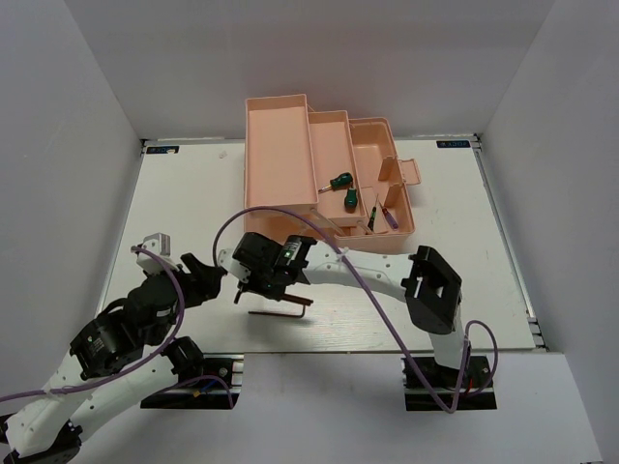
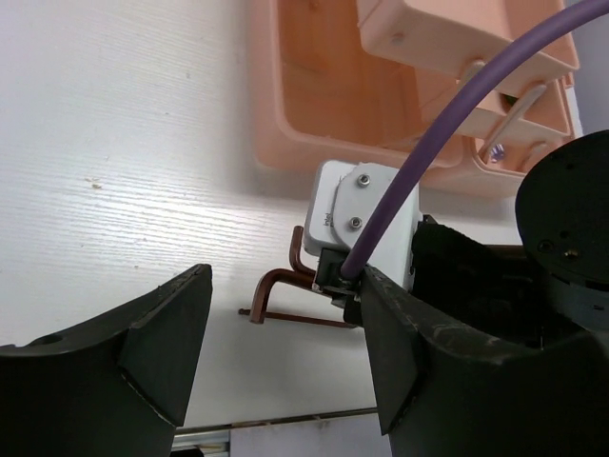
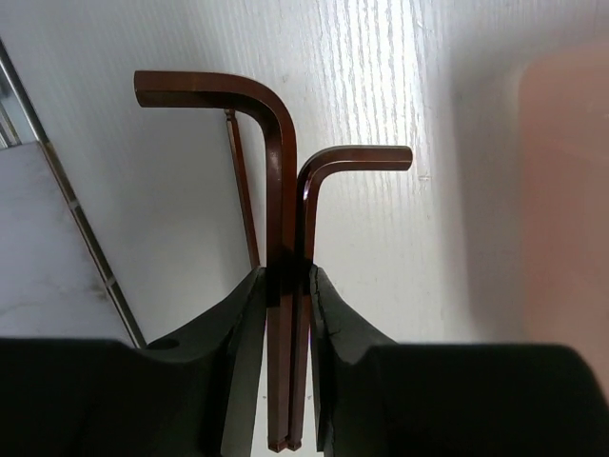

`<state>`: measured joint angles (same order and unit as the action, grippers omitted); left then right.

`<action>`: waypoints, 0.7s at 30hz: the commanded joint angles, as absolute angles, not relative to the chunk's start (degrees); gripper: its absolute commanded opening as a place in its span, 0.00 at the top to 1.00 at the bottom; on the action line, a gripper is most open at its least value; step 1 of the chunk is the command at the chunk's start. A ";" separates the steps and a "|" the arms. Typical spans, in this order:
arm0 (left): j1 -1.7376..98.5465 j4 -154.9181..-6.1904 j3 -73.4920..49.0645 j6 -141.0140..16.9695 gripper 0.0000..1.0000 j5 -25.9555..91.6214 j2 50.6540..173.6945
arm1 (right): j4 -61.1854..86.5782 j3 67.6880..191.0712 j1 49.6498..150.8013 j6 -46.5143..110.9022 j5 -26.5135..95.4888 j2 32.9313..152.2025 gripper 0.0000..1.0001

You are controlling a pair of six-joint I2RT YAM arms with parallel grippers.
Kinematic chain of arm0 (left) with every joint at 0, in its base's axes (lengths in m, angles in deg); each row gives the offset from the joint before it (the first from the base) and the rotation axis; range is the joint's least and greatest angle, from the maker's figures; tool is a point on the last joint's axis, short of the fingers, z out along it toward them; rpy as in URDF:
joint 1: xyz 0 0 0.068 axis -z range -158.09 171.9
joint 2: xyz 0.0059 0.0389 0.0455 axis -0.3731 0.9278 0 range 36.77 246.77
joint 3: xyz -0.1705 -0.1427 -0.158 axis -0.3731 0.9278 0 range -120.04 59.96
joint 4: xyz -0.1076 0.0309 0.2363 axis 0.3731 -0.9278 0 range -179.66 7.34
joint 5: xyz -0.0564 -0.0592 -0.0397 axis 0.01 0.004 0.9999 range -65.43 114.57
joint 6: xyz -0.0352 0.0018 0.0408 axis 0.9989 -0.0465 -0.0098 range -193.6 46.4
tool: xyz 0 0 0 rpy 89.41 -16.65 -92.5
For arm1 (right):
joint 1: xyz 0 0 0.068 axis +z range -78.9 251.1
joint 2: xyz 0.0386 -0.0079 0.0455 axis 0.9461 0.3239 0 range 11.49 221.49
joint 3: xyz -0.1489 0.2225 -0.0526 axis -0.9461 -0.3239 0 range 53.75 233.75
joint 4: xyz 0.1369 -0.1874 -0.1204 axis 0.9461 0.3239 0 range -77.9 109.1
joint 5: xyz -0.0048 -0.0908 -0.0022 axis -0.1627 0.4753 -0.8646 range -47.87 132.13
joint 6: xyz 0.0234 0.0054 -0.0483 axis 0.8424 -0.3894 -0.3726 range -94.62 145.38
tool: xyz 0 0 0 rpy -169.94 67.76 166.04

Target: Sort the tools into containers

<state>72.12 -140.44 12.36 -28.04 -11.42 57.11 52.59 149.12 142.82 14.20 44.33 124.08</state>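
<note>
Right gripper (image 3: pixel 285 281) clenching two hex keys (image 3: pixel 284 190), shanks lying along fingers, bends pointing apart; toolbox (image 1: pixel 278 155) sitting just beyond. Left gripper (image 2: pixel 285 295) gaping, empty.

**White booth, white desk**

You are looking down on a white wood-grain desk (image 1: pixel 193 213). Plain white panels close it in: a left wall (image 1: pixel 58 145), a back wall (image 1: pixel 319 58) and a right wall (image 1: pixel 571 145). A dark rail (image 1: pixel 504 232) runs along the desk's right edge. The light is soft and even, and your wrist views show bright glare on the desk.
</note>
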 commanded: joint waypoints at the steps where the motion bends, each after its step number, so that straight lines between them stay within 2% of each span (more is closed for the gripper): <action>1: 72.09 -140.14 12.58 -28.51 0.27 -11.29 57.60 | 51.48 147.18 142.12 13.25 45.02 120.56 1.00; 16: 72.09 -140.14 12.58 -28.51 0.27 -11.29 57.60 | 48.84 142.51 139.83 11.32 47.40 128.37 1.00; 20: 72.09 -140.14 12.58 -28.51 0.27 -11.29 57.60 | 48.58 142.95 139.48 11.14 48.02 130.14 0.93; 21: 72.09 -140.14 12.58 -28.51 0.27 -11.29 57.60 | 48.66 143.04 139.56 11.05 48.02 130.40 0.83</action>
<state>72.21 -139.82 12.38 -28.13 -10.85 57.39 50.36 142.04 139.72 11.93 46.93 130.29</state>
